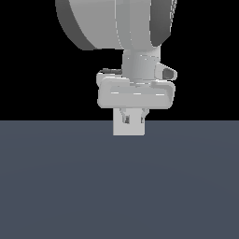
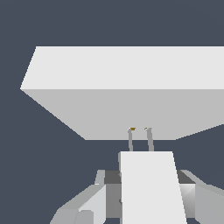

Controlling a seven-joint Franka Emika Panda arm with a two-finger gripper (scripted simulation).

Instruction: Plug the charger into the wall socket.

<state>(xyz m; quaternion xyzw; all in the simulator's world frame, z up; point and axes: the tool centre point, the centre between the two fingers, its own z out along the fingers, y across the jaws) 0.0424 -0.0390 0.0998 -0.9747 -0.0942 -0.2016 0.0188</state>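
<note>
In the wrist view my gripper [image 2: 148, 194] is shut on the charger [image 2: 148, 175], a small white block held between the grey fingers [image 2: 85, 205]. Its two thin metal prongs [image 2: 130, 141] point at the wall socket [image 2: 131, 105], an upright white plate, and their tips reach its face, where an orange dot [image 2: 132, 128] shows. In the exterior view the gripper [image 1: 133, 116] hangs in front of the socket plate [image 1: 128, 130]. There the charger blends into the white plate and I cannot make it out.
The dark grey-blue floor [image 1: 60, 186] spreads around the plate. The large grey arm link [image 1: 116, 23] fills the upper part of the exterior view.
</note>
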